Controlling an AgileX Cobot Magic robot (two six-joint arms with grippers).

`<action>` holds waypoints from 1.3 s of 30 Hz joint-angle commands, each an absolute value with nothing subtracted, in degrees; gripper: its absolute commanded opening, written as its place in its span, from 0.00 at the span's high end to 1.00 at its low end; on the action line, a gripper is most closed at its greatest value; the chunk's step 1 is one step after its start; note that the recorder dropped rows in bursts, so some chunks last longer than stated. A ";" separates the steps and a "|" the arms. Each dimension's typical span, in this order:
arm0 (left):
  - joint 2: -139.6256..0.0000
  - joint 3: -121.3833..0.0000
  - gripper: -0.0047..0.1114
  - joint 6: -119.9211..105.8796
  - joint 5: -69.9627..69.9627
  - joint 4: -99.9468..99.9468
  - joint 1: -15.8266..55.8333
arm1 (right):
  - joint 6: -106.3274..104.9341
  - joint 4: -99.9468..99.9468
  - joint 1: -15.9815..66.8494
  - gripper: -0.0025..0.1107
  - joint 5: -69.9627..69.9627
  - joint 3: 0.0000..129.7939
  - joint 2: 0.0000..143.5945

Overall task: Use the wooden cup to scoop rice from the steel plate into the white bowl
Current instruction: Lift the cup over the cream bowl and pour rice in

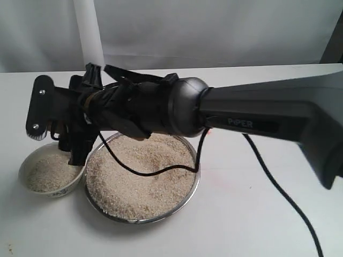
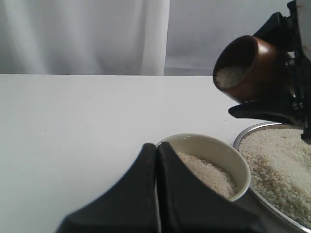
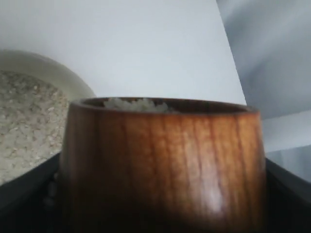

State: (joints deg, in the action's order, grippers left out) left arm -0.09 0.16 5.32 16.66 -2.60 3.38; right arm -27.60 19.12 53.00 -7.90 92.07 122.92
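I log: reddish-brown rounded wooden cup (image 3: 165, 160), vertical grain streaks; pale beige rice grains (image 1: 139, 179); cream-white round ceramic bowl (image 2: 204, 145); shiny silver round steel plate (image 2: 243, 134).

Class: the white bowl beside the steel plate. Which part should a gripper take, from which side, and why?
On the white bowl, probably the thick rim on the side away from the steel plate, coming from above with the jaws astride the wall. It stands upright, its rice lies below the rim, and the plate crowds the other side.
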 commanded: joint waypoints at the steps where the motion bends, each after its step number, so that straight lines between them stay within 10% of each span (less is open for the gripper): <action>1: 0.00 0.00 0.96 5.51 16.30 -2.15 3.61 | -35.74 21.39 55.53 0.98 -9.77 96.74 125.59; 39: 0.00 0.00 0.96 5.51 16.30 -2.15 3.61 | -72.05 27.01 55.25 0.98 -8.59 97.83 127.72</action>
